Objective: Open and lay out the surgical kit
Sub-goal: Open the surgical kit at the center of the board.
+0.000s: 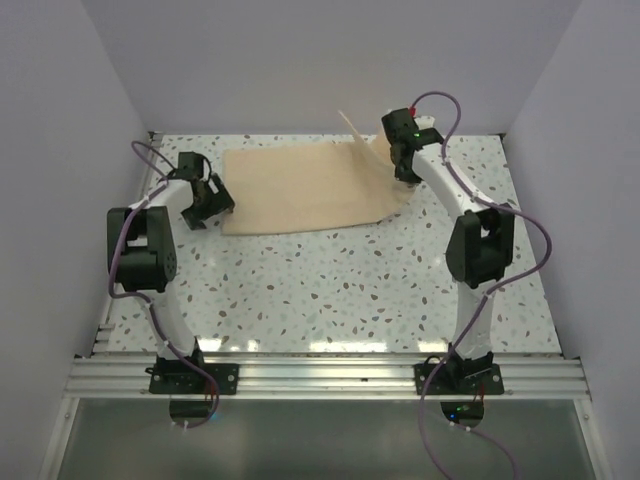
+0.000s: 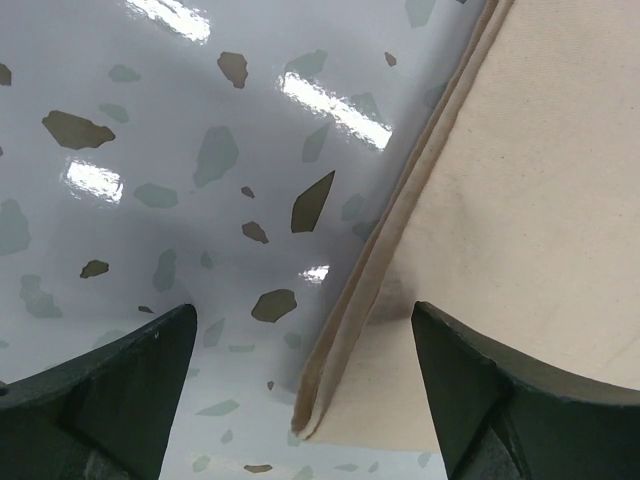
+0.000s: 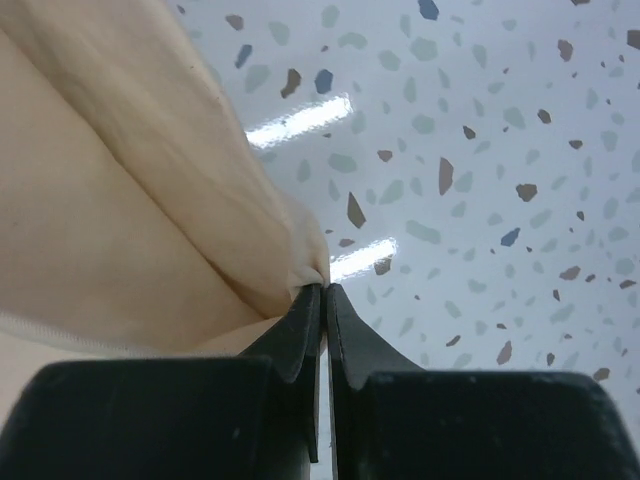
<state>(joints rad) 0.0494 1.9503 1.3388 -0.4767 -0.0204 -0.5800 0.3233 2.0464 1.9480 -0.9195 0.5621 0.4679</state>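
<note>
The beige cloth wrap [image 1: 305,188] lies folded at the back of the table. Its right part is lifted into a raised flap. My right gripper [image 1: 403,172] is shut on the cloth's edge; in the right wrist view the cloth [image 3: 150,200] bunches at my closed fingertips [image 3: 322,288]. My left gripper [image 1: 207,203] is open and low at the wrap's front left corner. In the left wrist view the folded cloth corner [image 2: 330,390] lies between my spread fingers [image 2: 470,370], untouched. No steel tray or instruments are in sight.
The speckled white tabletop [image 1: 320,290] lies in front of the wrap. White walls enclose the table at the back and sides. An aluminium rail [image 1: 320,375] carries both arm bases at the near edge.
</note>
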